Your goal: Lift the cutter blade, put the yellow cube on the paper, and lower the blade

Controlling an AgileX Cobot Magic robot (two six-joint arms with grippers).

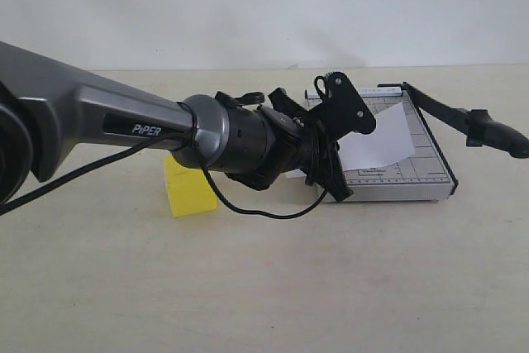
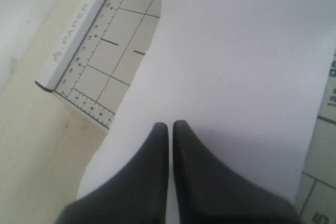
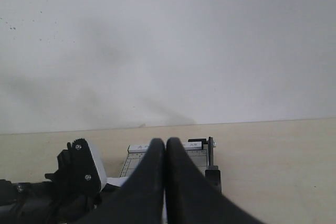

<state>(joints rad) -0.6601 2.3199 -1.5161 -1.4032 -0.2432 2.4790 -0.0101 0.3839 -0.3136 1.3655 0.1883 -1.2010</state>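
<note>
Paper (image 2: 236, 66) beneath left pincer (image 2: 170, 125), pressed together, arm (image 1: 99, 121) outstretched; right pincer (image 3: 166, 141) pressed together.

Robot test bench in a plain, lab-like room: a bare beige tabletop (image 1: 264, 287) set against a blank white wall (image 1: 264, 6), a grey arm (image 1: 99, 117) marked "PiPER" trailing a loose black cable (image 1: 277, 217), and a small paper trimmer (image 1: 421, 173) as prop.

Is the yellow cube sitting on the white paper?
No, the yellow cube sits on the table, well apart from the paper.
</note>
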